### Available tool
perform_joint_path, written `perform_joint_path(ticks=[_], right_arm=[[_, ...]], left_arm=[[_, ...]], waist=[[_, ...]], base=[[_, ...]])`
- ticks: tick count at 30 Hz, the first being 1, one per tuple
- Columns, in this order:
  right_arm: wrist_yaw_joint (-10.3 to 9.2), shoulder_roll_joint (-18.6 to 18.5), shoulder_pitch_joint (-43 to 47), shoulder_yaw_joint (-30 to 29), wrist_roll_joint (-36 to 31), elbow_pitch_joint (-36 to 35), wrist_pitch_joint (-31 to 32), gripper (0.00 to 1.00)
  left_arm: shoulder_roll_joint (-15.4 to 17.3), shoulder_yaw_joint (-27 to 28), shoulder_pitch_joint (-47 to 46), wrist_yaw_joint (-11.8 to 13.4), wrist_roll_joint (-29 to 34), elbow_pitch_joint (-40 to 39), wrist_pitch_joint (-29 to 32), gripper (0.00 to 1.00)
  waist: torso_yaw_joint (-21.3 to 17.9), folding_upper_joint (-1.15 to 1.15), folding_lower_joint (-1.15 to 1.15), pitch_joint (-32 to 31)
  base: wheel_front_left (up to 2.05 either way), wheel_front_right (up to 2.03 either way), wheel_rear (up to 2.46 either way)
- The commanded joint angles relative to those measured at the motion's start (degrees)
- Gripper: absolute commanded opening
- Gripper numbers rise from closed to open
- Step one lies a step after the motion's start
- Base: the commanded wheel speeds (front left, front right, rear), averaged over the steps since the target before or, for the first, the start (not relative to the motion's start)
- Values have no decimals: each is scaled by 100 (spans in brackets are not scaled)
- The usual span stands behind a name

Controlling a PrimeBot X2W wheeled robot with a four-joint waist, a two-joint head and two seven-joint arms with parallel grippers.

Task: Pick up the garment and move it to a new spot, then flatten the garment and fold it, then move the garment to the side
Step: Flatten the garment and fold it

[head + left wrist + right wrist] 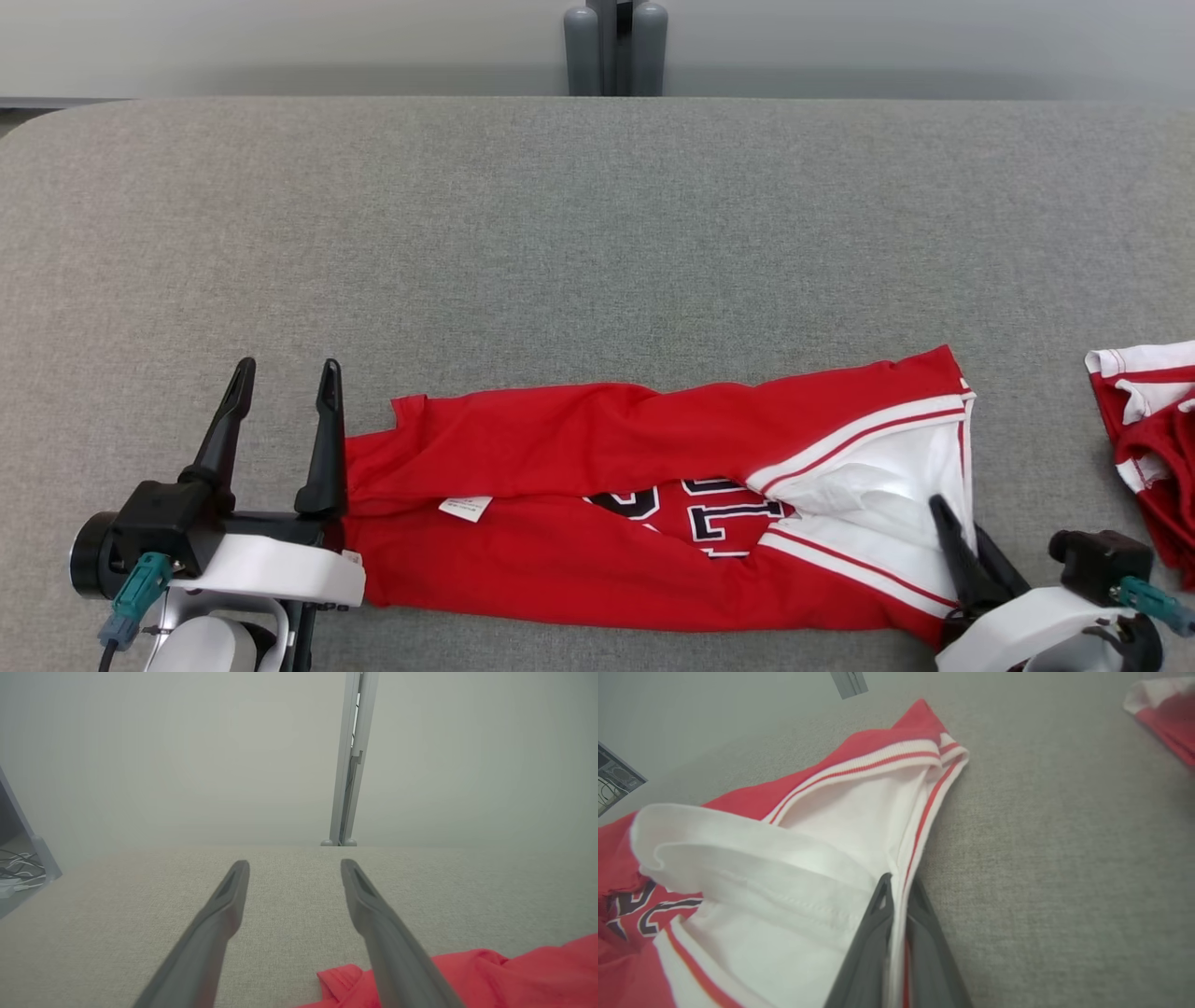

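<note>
Evidently the folding step is in hand: on the grey table (pixel 597 233) the red jersey (pixel 560 569) lies as a long doubled band across the lower frame. The right gripper (pixel 952 532) is pinched onto its white-and-red striped trim at lower right. The left gripper (pixel 288 366), spread wide and empty, sits just beside the band's left end, and I judge the right one must fold the right end over next. The dark block lettering (pixel 709 523) is half hidden and the white tag (pixel 465 507) too small, so neither reads.
</note>
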Motion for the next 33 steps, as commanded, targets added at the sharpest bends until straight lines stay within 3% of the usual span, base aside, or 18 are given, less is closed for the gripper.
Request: perform_joint_path(ticks=[1, 5, 10, 16, 26, 33], right_arm=[[-4, -146, 75, -106, 19, -15, -32, 0], [-4, -266, 63, -393, -8, -172, -79, 0], [-3, -593, 136, -1153, -238, -470, -90, 0], [-1, -527, 142, -1362, -576, -1277, -91, 0], [-1, 182, 79, -240, -1124, -3236, 400, 0], [0, 705, -250, 1039, -862, -3234, 551, 0]], left_arm=[[23, 7, -79, -15, 36, -10, -22, 100], [18, 29, -54, 1, 34, -34, -22, 100], [-15, 47, 7, 11, 35, -56, -23, 100], [-36, 64, -31, 0, 59, -52, -22, 100], [-70, 24, -103, -41, 78, -14, -22, 100], [-134, -75, -175, -89, 24, 84, -6, 100]], waist=[[-19, 0, 0, -13], [-62, 0, 0, -21], [-174, 0, 0, -32], [-264, 0, 0, -17], [-212, 0, 0, 0], [-70, 0, 0, 56]], base=[[0, 0, 0], [0, 0, 0], [0, 0, 0], [0, 0, 0], [0, 0, 0], [0, 0, 0]])
